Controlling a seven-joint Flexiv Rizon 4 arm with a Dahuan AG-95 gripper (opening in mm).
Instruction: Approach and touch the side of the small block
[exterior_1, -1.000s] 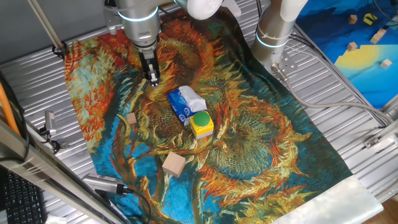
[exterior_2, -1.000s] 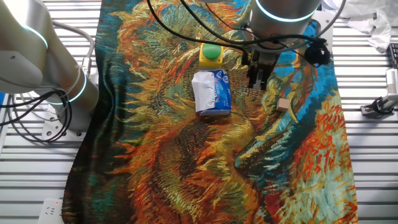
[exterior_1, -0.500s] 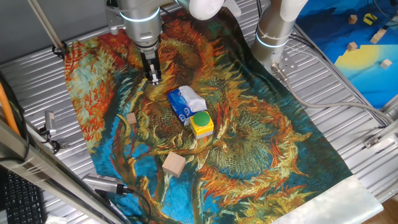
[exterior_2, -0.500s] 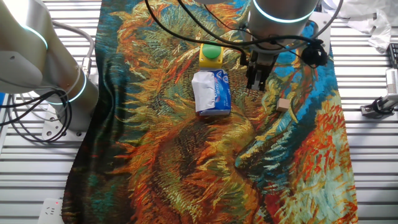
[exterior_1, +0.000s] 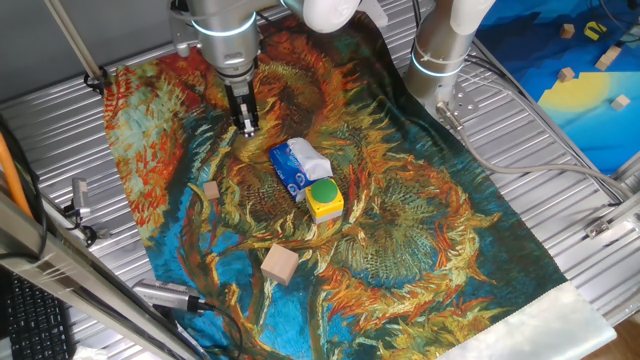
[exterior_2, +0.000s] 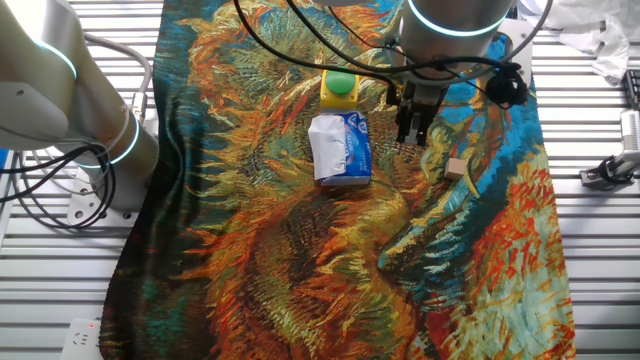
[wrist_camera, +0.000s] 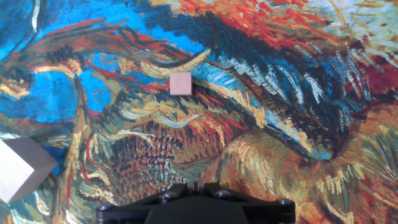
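Note:
The small block (exterior_1: 211, 190) is a tiny light-brown cube lying on the painted cloth, left of the tissue pack. It also shows in the other fixed view (exterior_2: 456, 167) and in the hand view (wrist_camera: 180, 83), ahead of the fingers. My gripper (exterior_1: 246, 126) hangs above the cloth, apart from the small block and farther back on the table. It also shows in the other fixed view (exterior_2: 411, 132). Its fingers look pressed together and hold nothing. In the hand view the gripper's dark base (wrist_camera: 194, 186) and closed fingers show at the bottom edge.
A blue-and-white tissue pack (exterior_1: 298, 165) lies mid-cloth, with a yellow block with a green round top (exterior_1: 324, 198) beside it. A larger pale wooden block (exterior_1: 280, 264) sits nearer the front and shows at the hand view's lower left (wrist_camera: 18, 168). A second robot's base (exterior_1: 440, 50) stands at the back right.
The gripper has barely shifted above the cloth. The blocks and the tissue pack have not moved.

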